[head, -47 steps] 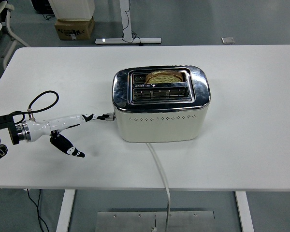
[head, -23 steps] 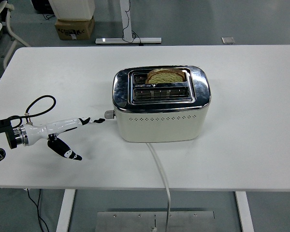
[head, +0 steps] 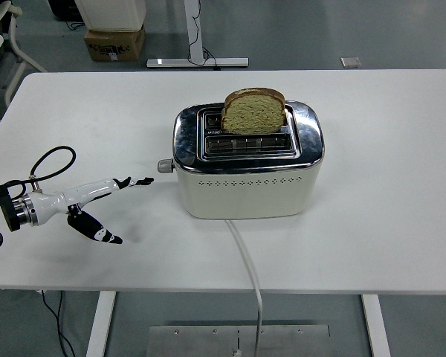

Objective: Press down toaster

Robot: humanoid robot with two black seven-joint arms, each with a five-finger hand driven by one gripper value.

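Note:
A cream and chrome toaster (head: 247,160) stands mid-table. A slice of bread (head: 254,111) sticks up high out of its rear slot. The lever knob (head: 163,166) on the toaster's left end sits high, near the chrome top. My left hand (head: 97,199) reaches in from the left edge with white and black fingers (head: 131,182) stretched out toward the knob, their tips a short gap left of it and touching nothing. The thumb (head: 97,230) hangs down toward the table. The hand holds nothing. The right arm does not show.
The toaster's white cord (head: 247,260) runs from its front over the table's near edge. A black cable loop (head: 50,160) rises from my left wrist. Beyond the table's far edge are a cardboard box (head: 114,42) and a desk frame (head: 197,59) on the floor.
My left hand has drawn back leftward from the lever. The knob has risen from low on the toaster's end to near the top, and the bread has popped up out of the slot.

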